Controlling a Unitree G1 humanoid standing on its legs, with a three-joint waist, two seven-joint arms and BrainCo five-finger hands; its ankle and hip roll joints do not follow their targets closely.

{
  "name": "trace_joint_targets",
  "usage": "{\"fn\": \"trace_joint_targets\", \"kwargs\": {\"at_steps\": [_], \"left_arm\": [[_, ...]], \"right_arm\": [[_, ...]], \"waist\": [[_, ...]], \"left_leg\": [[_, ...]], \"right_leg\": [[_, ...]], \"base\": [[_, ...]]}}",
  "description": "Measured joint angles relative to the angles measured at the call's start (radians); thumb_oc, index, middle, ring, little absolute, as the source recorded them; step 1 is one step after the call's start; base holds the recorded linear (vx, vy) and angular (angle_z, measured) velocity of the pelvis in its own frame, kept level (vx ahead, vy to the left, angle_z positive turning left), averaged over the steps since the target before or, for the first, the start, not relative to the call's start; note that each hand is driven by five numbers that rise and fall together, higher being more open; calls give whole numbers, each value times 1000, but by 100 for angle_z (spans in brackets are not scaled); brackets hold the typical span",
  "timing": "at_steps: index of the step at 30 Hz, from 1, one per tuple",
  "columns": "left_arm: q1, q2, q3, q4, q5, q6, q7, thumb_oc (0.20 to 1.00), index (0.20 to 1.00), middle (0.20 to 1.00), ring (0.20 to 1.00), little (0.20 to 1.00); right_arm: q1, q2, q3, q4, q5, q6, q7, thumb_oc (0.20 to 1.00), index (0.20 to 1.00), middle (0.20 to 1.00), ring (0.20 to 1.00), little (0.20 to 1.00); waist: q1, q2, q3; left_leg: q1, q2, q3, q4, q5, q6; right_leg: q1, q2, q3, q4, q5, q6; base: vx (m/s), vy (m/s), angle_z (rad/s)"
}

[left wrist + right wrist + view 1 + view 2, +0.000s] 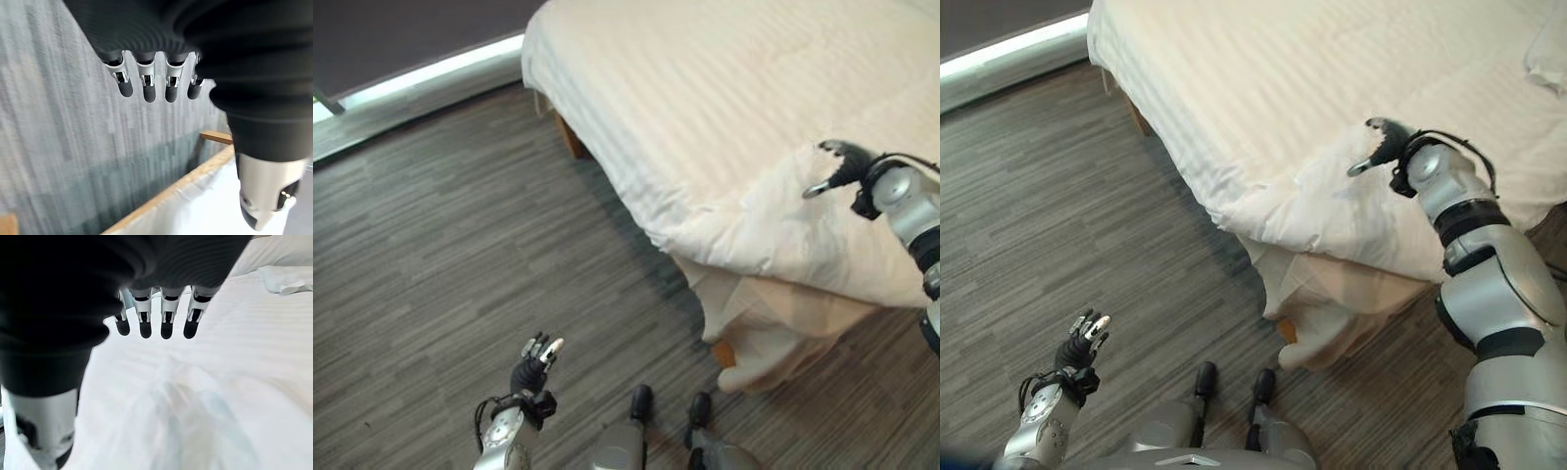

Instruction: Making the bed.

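The duvet [724, 147] is lying rumpled at the bed's corner just beneath the right hand [1383, 147], hovering relaxed-fingered and empty, probably to grasp it, while the left hand [534, 364] is hanging open over the floor [440, 245].

Two silver-grey arms, smooth rounded shells split by black bands at the joints, right arm along the right edge of the frame. Left hand [537, 364] lower left of the frame: dark ribbed cover over back and wrist, silver fingers with dark tips. Right hand [1383, 143] upper right of centre: same dark cover, silver thumb. Wrist views: silver fingers [167, 316] in a row, dark rounded tips, small metal fittings at the base, chunky silver thumb [266, 188] with dark end
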Motion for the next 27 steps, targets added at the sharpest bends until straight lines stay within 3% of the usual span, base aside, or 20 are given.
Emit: {"fn": "trace_joint_targets", "kwargs": {"at_steps": [8, 12, 14, 19, 20, 21, 25, 26, 27], "left_arm": [[-56, 1, 5, 29, -30, -1, 1, 1000, 1000, 1000, 1000, 1000], [-124, 2, -11, -107, -42, -22, 11, 1000, 1000, 1000, 1000, 1000], [-177, -5, -8, -78, -75, -21, 21, 1000, 1000, 1000, 1000, 1000], [-198, -66, -40, -49, -78, -21, 45, 1000, 1000, 1000, 1000, 1000], [-197, -65, -37, -48, -78, -21, 50, 1000, 1000, 1000, 1000, 1000], [-198, -66, -32, -48, -78, -22, 54, 1000, 1000, 1000, 1000, 1000], [-194, -70, -17, -47, -79, -23, 71, 1000, 1000, 1000, 1000, 1000], [-184, -73, -8, -47, -80, -24, 81, 1000, 1000, 1000, 1000, 1000], [-172, -75, 3, -46, -80, -24, 94, 1000, 1000, 1000, 1000, 1000]], "right_arm": [[-62, 1, 0, -4, -35, 8, -28, 1000, 1000, 1000, 1000, 1000], [-101, -2, 11, 41, -43, -5, -49, 1000, 1000, 1000, 1000, 1000], [-197, -43, -1, 73, -72, -20, -98, 1000, 1000, 1000, 1000, 1000], [-102, -20, -112, 74, -116, -21, -114, 1000, 1000, 1000, 1000, 1000], [-91, -9, -113, 65, -125, -16, -115, 395, 395, 395, 395, 395], [-52, 11, -115, 23, -155, -7, -116, 200, 200, 200, 200, 200], [165, 47, -195, -259, -188, 24, -148, 200, 200, 200, 200, 200], [263, 82, -238, -360, -191, 24, -148, 200, 200, 200, 200, 200], [382, 177, -307, -435, -190, 17, -159, 200, 200, 200, 200, 200]], "waist": [[1, 16, 57], [28, 16, 173], [28, 17, 244], [32, 17, 257], [31, 18, 254], [25, 18, 249], [7, 14, 188], [-8, 14, 158], [-36, 7, 126]], "left_leg": [[-51, 1, 0, 2, 1, 2], [-194, 6, 15, 51, 3, 1], [-260, 6, 15, 73, 11, -5], [-221, 5, -5, 68, 14, -6], [-205, 4, -3, 64, 14, -6], [-186, 3, 2, 58, 14, -6], [-165, -1, 23, 49, 13, -7], [-156, -2, 26, 41, 13, -6], [-133, -2, 43, 33, 13, -6]], "right_leg": [[-51, 3, 2, 0, 2, -3], [-176, 7, 11, 1, 31, -9], [-230, 7, 9, 1, 53, -20], [-190, 7, 5, 1, 50, -16], [-177, 6, 9, 1, 49, -15], [-163, 5, 15, 1, 47, -13], [-153, 1, 34, 1, 46, -11], [-149, 1, 38, 1, 46, -11], [-136, 1, 50, 1, 46, -10]], "base": [[-29, 0, -1], [-101, -51, -8], [-38, -26, 4], [29, 26, 9], [27, 50, -9], [29, 57, -9], [35, 65, -13], [35, 73, -22], [28, 55, -32]]}}
